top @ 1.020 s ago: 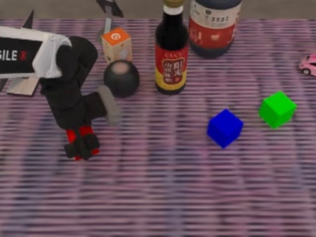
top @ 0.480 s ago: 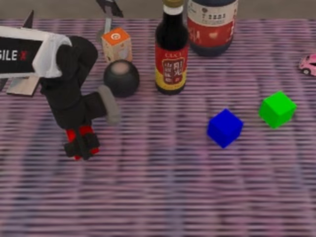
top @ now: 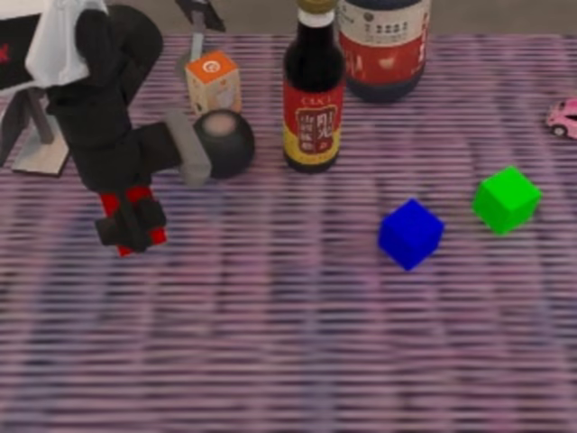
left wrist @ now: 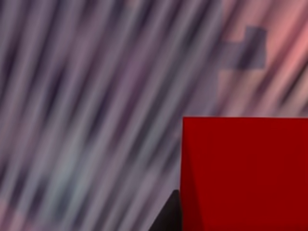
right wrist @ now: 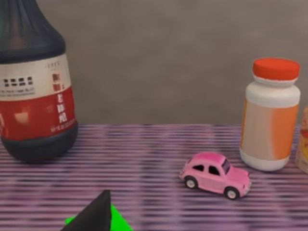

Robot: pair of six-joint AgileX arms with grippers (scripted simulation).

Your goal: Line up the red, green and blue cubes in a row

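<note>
Left gripper fingers clamp the glossy red cube, seemingly lifted, left of the blue cube.

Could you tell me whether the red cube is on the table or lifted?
Lifted, it seems: the left gripper is shut on the red cube, and the wrist view shows cloth well below it.

L tool w/ red cube moved up-left on table.
</note>
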